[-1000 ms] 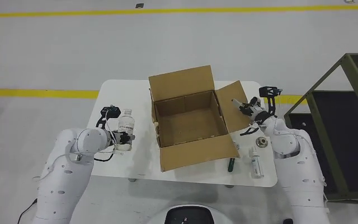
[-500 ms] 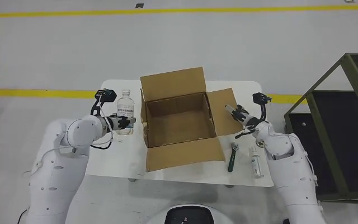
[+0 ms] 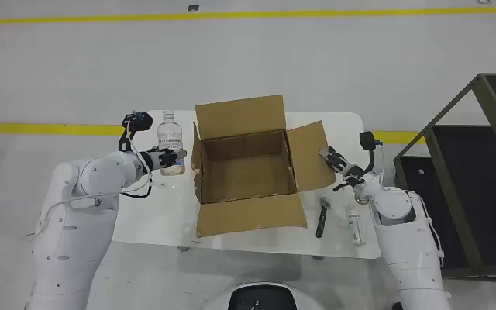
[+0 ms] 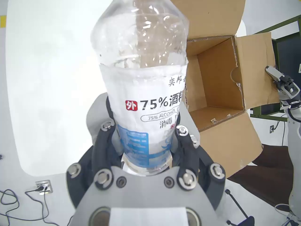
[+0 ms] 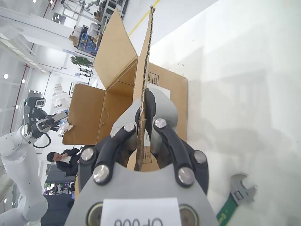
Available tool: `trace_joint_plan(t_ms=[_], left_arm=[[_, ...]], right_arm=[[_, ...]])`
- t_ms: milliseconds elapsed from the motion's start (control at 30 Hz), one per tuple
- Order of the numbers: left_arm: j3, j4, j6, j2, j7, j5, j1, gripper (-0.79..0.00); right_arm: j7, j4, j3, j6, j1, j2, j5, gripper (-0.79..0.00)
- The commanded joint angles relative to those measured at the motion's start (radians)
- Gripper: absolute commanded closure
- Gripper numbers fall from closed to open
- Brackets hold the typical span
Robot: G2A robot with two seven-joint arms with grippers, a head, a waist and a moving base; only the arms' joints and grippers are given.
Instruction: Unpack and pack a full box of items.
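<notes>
**Two arms at an open carton: one grips a bottle, the other pinches a flap**

A brown cardboard box (image 3: pixel 246 145) stands open in the middle of a white table (image 3: pixel 163 217), its far flap raised and its near flap folded out toward the table's front edge, the bare brown floor of the carton in view from above.

To the box's left, the left tool (image 3: pixel 172 159) is clamped around the lower, labelled part of a clear plastic bottle (image 3: pixel 169 138). The left wrist view shows the dark fingers (image 4: pixel 105 139) pressed against both sides of the bottle (image 4: pixel 141 76), with the left tool (image 4: pixel 144 123) closed on it just above its base. The bottle is on its side, cap toward the table's far edge, just beside the box's left wall. Its base is clear of the table.

On the other side, the right tool (image 3: pixel 335 159) pinches the outer edge of the box's right-hand flap (image 3: pixel 308 153). In the right wrist view the corrugated edge of the flap (image 5: pixel 147 55) runs straight between the two pads, the right tool (image 5: pixel 144 109) pressed together on it.

On the table near the right arm lie a green-handled wrench (image 3: pixel 321 218), seen also at the wrist camera's corner (image 5: pixel 237 196), and, just beyond it toward the table's right edge, a small bottle (image 3: pixel 354 226) on its side.
</notes>
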Motion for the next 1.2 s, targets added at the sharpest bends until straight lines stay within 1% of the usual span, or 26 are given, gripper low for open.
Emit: trace_joint_plan(t_ms=[0,67,133,233,433,467,533,633,733,833,933,1033,1167], left_arm=[[0.000,0.000,0.000,0.000,0.000,0.000,0.000,0.000],[0.000,0.000,0.000,0.000,0.000,0.000,0.000,0.000],[0.000,0.000,0.000,0.000,0.000,0.000,0.000,0.000],[0.000,0.000,0.000,0.000,0.000,0.000,0.000,0.000],[0.000,0.000,0.000,0.000,0.000,0.000,0.000,0.000],[-0.001,-0.001,-0.002,0.000,0.017,-0.008,0.006,0.000],[-0.007,-0.011,-0.006,0.001,0.040,-0.015,0.010,0.000],[-0.018,-0.042,-0.003,0.002,0.034,-0.061,-0.005,0.000],[-0.026,-0.080,0.016,0.001,0.013,-0.134,-0.034,0.000],[-0.018,-0.106,0.053,-0.002,-0.027,-0.241,-0.071,0.000],[0.015,-0.108,0.068,-0.008,-0.040,-0.325,-0.103,0.000],[0.074,-0.086,0.074,-0.012,-0.055,-0.344,-0.130,0.000],[0.167,-0.009,0.109,-0.021,-0.122,-0.400,-0.149,0.000]], right_arm=[[0.000,0.000,0.000,0.000,0.000,0.000,0.000,0.000],[0.000,0.000,0.000,0.000,0.000,0.000,0.000,0.000],[-0.020,-0.025,-0.001,0.031,-0.015,0.000,0.003,0.000],[-0.048,-0.110,0.012,0.100,-0.060,0.004,-0.011,0.000],[-0.027,-0.276,0.040,0.208,-0.155,0.013,-0.008,0.000],[-0.024,-0.292,0.041,0.218,-0.165,0.014,-0.009,0.000],[-0.017,-0.308,0.044,0.232,-0.178,0.015,0.011,0.000],[-0.012,-0.322,0.036,0.235,-0.184,0.015,0.049,0.000],[-0.004,-0.326,0.023,0.237,-0.181,0.014,0.100,0.000],[0.015,-0.314,0.006,0.235,-0.175,0.013,0.147,0.000],[0.026,-0.304,-0.013,0.229,-0.167,0.014,0.149,0.000],[0.025,-0.300,-0.023,0.225,-0.162,0.015,0.152,0.000],[0.020,-0.305,-0.027,0.226,-0.168,0.018,0.159,0.000]])
